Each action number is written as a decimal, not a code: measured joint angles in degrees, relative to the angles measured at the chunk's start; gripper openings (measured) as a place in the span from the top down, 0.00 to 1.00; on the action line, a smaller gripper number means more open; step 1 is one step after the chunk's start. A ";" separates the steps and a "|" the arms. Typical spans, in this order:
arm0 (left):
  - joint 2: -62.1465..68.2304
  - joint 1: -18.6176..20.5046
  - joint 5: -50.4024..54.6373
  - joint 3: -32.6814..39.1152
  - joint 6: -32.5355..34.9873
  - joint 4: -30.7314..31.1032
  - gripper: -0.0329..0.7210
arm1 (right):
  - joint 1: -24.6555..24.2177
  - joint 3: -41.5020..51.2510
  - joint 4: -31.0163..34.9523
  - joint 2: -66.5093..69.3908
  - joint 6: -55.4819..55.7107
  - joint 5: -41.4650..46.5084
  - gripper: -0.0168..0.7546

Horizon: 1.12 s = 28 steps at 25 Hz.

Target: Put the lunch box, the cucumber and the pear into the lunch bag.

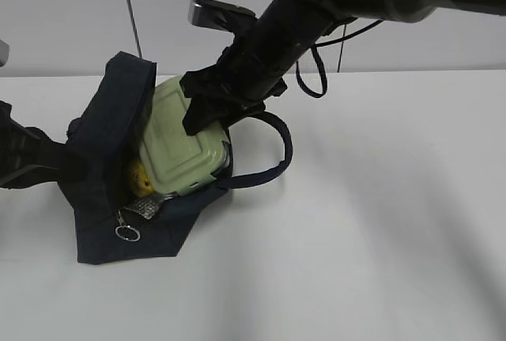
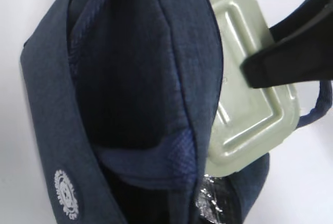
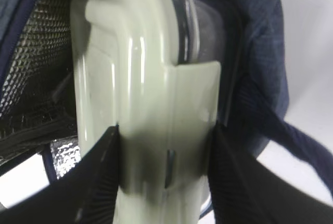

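Observation:
The navy lunch bag lies open at the left of the white table. The lunch box, sage-green lid up, leans tilted in the bag's mouth, its lower end inside. My right gripper is shut on the box's upper end; in the right wrist view both fingers clamp the box. The yellow pear shows inside the bag beside the box. My left gripper holds the bag's left wall up; its fingers are buried in fabric. The cucumber is hidden.
The bag's rope handle loops out to the right on the table. The silver ring pull hangs at the bag's front. Silvery lining shows inside. A thin pole stands behind.

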 joint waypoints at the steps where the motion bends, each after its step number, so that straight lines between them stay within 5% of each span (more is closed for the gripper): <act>1: 0.00 0.00 0.07 0.00 0.00 0.00 0.98 | 0.60 -0.17 -0.24 0.59 0.25 -0.11 0.52; 8: 0.00 0.00 0.25 0.00 0.00 0.50 0.98 | 3.18 -3.47 3.83 2.62 -3.68 0.43 0.46; 20: 0.00 0.00 0.88 0.00 0.00 0.52 0.98 | 3.50 -24.13 6.57 3.20 -4.30 11.23 0.37; 28: 0.00 0.00 0.95 0.00 0.00 0.52 0.98 | 1.93 -24.09 -10.50 3.09 6.85 16.91 0.37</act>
